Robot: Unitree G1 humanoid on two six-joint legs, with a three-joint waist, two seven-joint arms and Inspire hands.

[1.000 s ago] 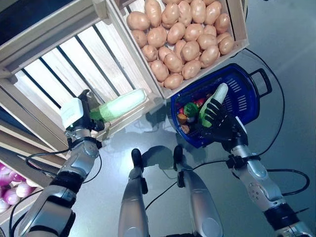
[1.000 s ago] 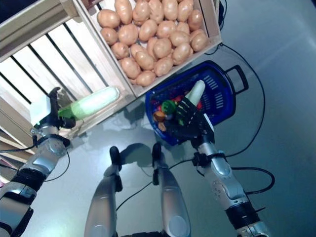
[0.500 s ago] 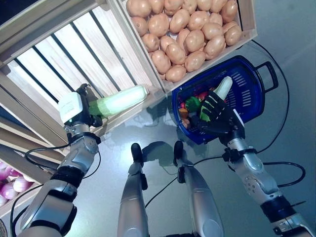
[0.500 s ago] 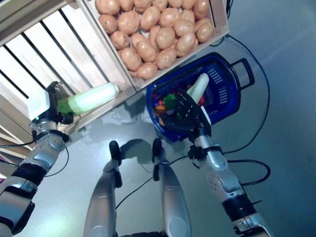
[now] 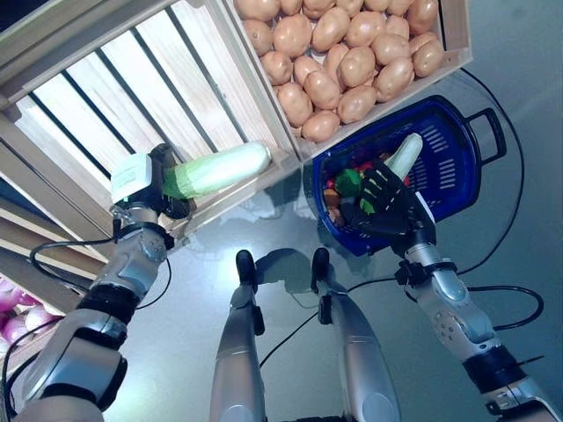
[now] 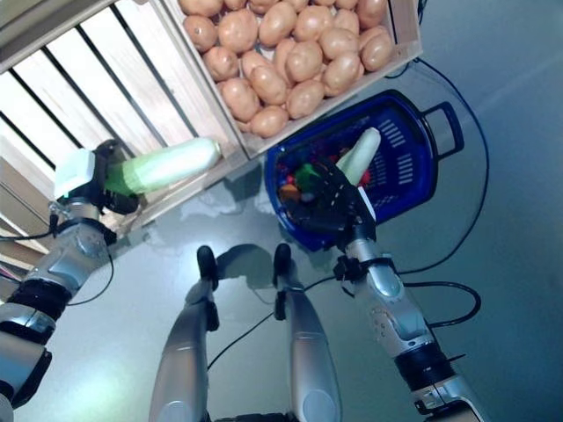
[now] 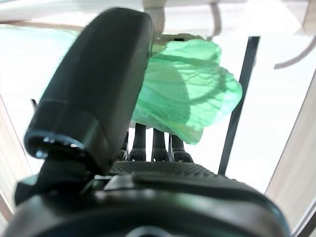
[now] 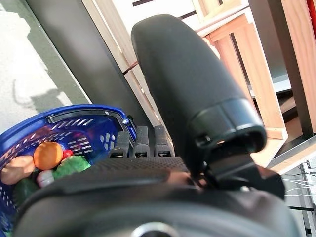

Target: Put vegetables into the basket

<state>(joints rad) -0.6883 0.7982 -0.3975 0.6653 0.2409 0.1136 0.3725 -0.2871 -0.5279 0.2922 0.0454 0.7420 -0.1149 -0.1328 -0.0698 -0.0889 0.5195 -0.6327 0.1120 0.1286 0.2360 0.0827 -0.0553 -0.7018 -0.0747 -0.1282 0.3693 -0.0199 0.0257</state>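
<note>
My left hand [image 5: 141, 188] is open around the leafy end of a long pale green cabbage [image 5: 220, 169], which lies level over the edge of the empty slatted crate [image 5: 114, 105]. The left wrist view shows its green leaves [image 7: 192, 98] past the thumb. The blue plastic basket [image 5: 449, 167] stands beside the crates, with my right hand [image 5: 387, 198] open over it. Inside it lie red, orange and green vegetables [image 5: 345, 180]. A pale green-white vegetable [image 5: 405, 155] sticks up from them just beyond the hand. The right wrist view shows the basket [image 8: 74, 123] past the fingers.
A wooden crate full of potatoes [image 5: 352, 53] sits right behind the basket. The basket's black handle [image 5: 491, 132] points to my right. Purple onions [image 5: 9, 301] show at the lower left edge, below the crates.
The whole view has shifted a little. Both hands stay open, and the cabbage and basket stand much as before relative to the crates.
</note>
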